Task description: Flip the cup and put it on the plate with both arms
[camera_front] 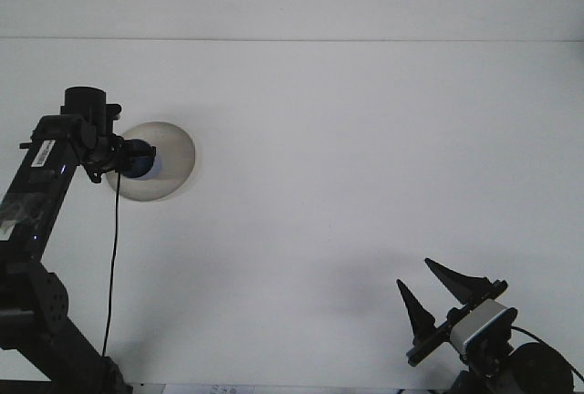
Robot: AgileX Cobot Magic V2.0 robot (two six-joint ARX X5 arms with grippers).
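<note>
At the left edge of the frame, the robot's left arm [41, 193] rises from the lower left corner and bends toward a round, pale plate [173, 152] lying in the upper left of the white table [365, 157]. The left gripper [128, 161] reaches over the plate's left rim and is closed around a dark blue cup [140, 160], which sits over the plate's left half; whether the cup touches the plate cannot be told. A thin black cable [116, 257] hangs down from the wrist. In the lower right corner, the right gripper [436, 292] rests well apart from the plate, its two dark pointed fingers spread wide and holding nothing. Between the two arms the table is bare white, stretching to its far edge, a faint line across the upper part of the frame.
</note>
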